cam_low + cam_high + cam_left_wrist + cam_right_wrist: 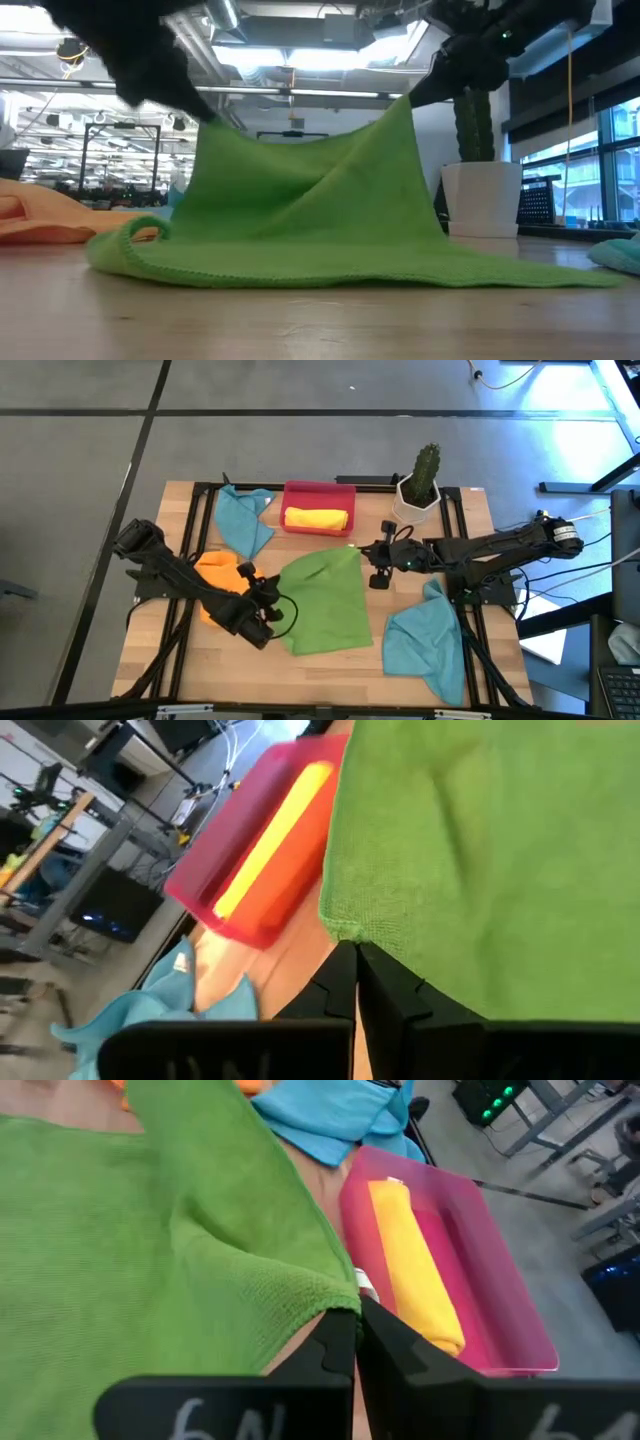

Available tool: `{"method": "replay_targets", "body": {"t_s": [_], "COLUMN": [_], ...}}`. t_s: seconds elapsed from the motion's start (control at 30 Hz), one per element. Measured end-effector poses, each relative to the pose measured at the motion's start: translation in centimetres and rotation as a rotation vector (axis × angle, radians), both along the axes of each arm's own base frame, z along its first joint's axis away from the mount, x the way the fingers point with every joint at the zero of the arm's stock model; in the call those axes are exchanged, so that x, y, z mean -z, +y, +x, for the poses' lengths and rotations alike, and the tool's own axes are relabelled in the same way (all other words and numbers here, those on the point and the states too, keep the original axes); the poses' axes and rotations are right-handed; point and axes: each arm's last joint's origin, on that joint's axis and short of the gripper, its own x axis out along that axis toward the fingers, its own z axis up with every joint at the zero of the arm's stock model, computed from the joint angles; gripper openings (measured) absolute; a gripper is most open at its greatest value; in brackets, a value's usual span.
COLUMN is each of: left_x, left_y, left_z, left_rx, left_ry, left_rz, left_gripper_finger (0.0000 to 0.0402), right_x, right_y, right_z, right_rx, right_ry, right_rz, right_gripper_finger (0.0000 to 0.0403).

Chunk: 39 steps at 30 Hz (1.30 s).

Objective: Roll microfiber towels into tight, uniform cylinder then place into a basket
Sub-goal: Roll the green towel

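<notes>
A: Why are both grippers pinched shut?

B: Each has a corner of the green towel (325, 603). The right gripper (377, 553) has its fingers closed on the far corner beside the basket (319, 491); the left gripper (272, 598) is clamped on the towel's left edge, just beside the orange towel (217, 572).

A: And why lift it?

B: My guess is to stretch it flat. From table height the held corners rise like a tent while the near edge lies on the table (160, 650). A smooth sheet should roll tighter.

A: What is in the basket?

B: One yellow roll (316, 518), lying lengthwise, so one towel looks done.

A: The others?

B: A blue towel (244, 518) lies left of the basket, another blue one (428, 635) bunched at the near right, both apart from the green one. The cactus pot (415, 500) stands right of the basket.
</notes>
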Motion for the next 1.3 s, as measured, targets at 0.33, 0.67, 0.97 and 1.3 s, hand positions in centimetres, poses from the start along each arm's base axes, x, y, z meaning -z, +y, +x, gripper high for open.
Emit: {"method": "replay_targets", "body": {"t_s": [0.33,0.67,0.97,1.3], "left_x": [-1.0,0.4,0.9,1.3], "left_y": [4.6,5.6,3.6,-1.4], "left_z": [0.2,-0.4,-1.2,-3.3], "left_rx": [-0.056,0.184,0.373,0.577], "left_ry": [-0.011,-0.209,-0.253,-0.247], "left_rz": [-0.048,-0.141,-0.193,-0.249], "left_gripper_finger": [0.0000,0.0000,0.0000,0.0000], "right_x": [-0.4,-0.2,-0.1,2.1], "right_y": [-3.7,-3.4,-0.9,3.9], "right_z": [0.1,0.2,0.4,-0.8], "right_rx": [0.075,-0.046,-0.220,-0.405], "right_ry": [-0.021,-0.035,-0.037,0.033], "right_rz": [-0.028,0.108,0.259,0.270], "right_gripper_finger": [0.0006,0.0006,0.0006,0.0006]}}
